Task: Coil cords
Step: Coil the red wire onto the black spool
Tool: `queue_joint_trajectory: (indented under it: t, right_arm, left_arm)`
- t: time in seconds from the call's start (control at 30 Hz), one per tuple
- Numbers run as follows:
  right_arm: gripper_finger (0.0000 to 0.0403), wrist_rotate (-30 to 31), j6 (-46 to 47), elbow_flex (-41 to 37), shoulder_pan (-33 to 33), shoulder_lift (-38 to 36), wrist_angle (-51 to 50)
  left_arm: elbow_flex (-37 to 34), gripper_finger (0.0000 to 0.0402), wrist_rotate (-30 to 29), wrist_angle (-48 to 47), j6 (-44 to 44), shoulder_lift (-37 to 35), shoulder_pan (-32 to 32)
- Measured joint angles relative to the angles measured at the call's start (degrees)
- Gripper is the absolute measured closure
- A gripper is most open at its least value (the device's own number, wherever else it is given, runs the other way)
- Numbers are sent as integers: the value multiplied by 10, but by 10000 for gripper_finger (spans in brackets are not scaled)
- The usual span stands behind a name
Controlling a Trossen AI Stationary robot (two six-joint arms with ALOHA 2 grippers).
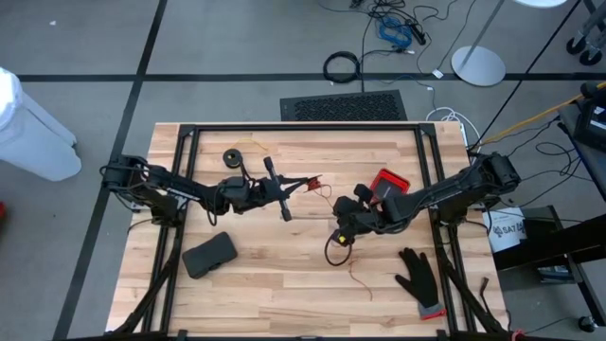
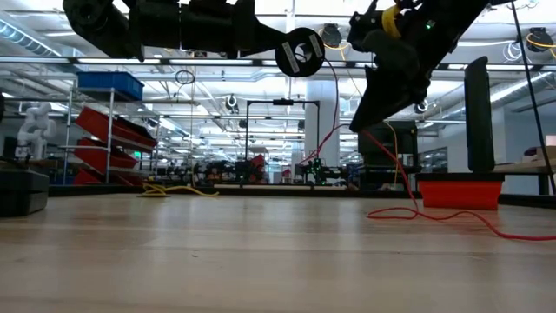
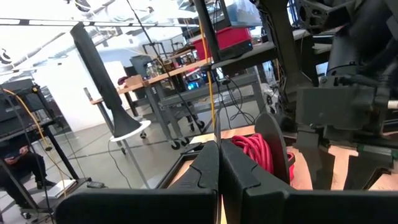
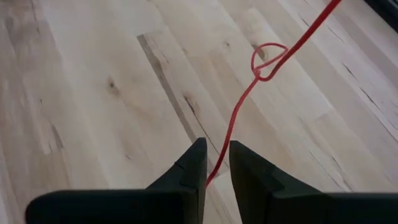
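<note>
**Red cord strung between two raised grippers**

At the table's (image 1: 189,284) left side, a dark flat pouch-like thing (image 1: 209,254) lies on the wood; what it is cannot be made out. Behind it, near the far edge, a small black spool (image 1: 233,156) sits with a thin yellow-tan cord (image 1: 254,147) trailing from it, barely visible from above.

The left gripper (image 1: 280,192) reaches toward the table's middle, raised off the surface. Its fingers (image 3: 205,168) are pressed together, with a yellow-orange line running up from the seam between them in the left wrist view. Just past the fingertips stands a black spool wound with red cord (image 3: 258,152); how it is fixed to the gripper is hidden. In the low view this spool shows as a black disc (image 2: 300,50) high above the table.

The red cord (image 2: 347,130) drops from that disc to the wood and trails away to the right. From above, most of its run is too thin to follow.

The right gripper (image 1: 343,227) hangs right of centre, also off the surface. Its fingers (image 4: 189,171) stand a narrow gap apart with the red cord running between them; whether the pads actually touch it cannot be told. Beyond the fingertips the cord forms a small loop (image 4: 268,61).

A red box (image 1: 388,183) sits behind the right arm, partly covered by it. A black glove (image 1: 418,278) lies near the front right corner.
</note>
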Motion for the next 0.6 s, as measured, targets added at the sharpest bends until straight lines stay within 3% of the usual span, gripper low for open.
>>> queue_joint_trajectory:
  t: [0.2, 0.4, 0.6]
  right_arm:
    - [352, 15, -3, 0, -2, 1, -1]
    - [395, 12, -7, 0, -2, 1, -10]
    - [402, 12, 25, 0, -2, 1, -59]
  left_arm:
    - [0, 401, 0, 0, 0, 0, 0]
    - [0, 401, 0, 0, 0, 0, 0]
    - [0, 401, 7, 48, 0, 0, 0]
